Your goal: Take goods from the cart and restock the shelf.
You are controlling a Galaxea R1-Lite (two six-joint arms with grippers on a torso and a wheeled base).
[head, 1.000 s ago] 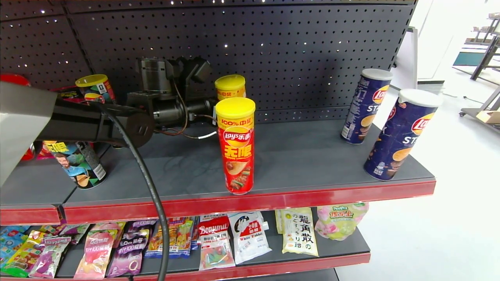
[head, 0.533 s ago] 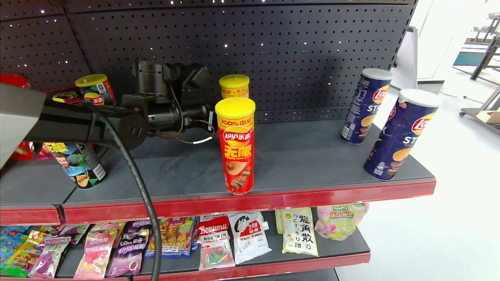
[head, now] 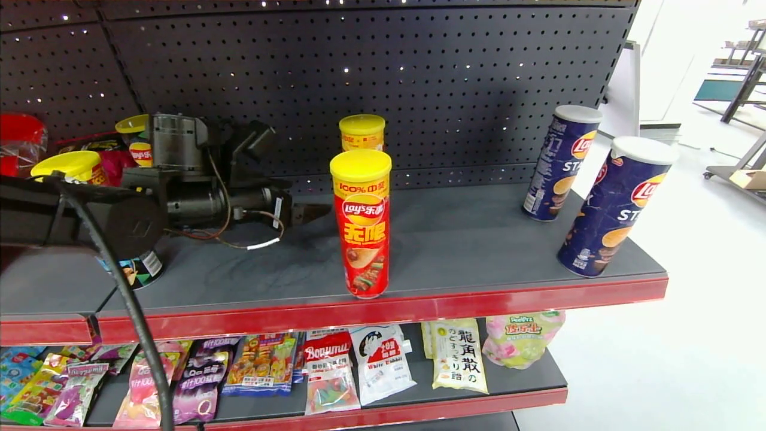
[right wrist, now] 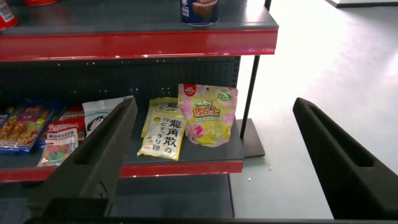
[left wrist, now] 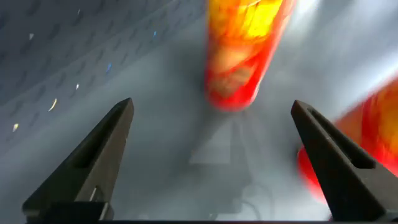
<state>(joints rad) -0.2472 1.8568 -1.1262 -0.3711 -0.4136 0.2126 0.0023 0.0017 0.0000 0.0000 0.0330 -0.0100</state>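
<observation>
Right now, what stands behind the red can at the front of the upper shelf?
Behind the red can stands a second can, near the pegboard wall. In the head view its yellow lid shows; the red can covers its body.

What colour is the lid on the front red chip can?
Yellow; the lid shows best in the head view.

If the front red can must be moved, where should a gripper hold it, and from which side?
Hold the red can around its middle, below the yellow lid, clamping across the round body. It stands upright near the shelf edge, so a level approach from the robot's left, where the open left gripper is, probably suits.
</observation>
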